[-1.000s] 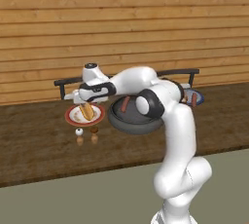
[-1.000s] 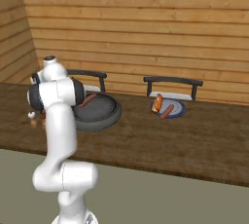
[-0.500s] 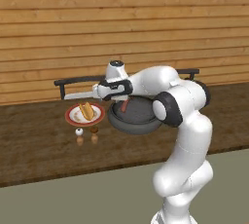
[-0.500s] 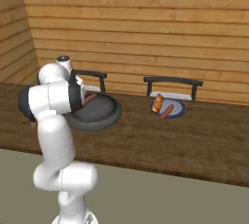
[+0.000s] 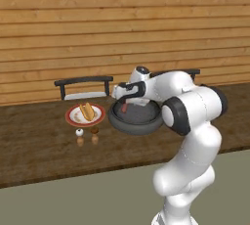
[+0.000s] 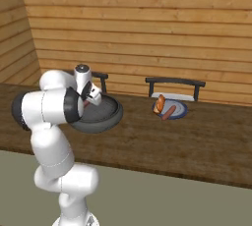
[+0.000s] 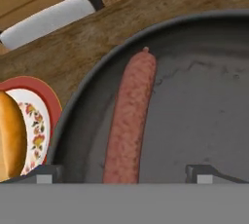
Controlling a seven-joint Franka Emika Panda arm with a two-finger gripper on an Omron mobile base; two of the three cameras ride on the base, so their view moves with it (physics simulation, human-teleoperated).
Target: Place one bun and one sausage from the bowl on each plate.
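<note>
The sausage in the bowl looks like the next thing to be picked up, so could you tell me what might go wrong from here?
1. The sausage lies on the bowl's flat bottom near the wall, so a closing finger may hit the wall or roll it away.
2. The gripper has its jaws open and holds nothing yet; a grip near one end could let it tip.
3. The white plate already holds a bun, which a careless drop could nudge.

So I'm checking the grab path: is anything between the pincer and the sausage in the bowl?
Nothing visible. The sausage lies bare in the bowl, straight ahead between the fingertips of the open pincer.
</note>
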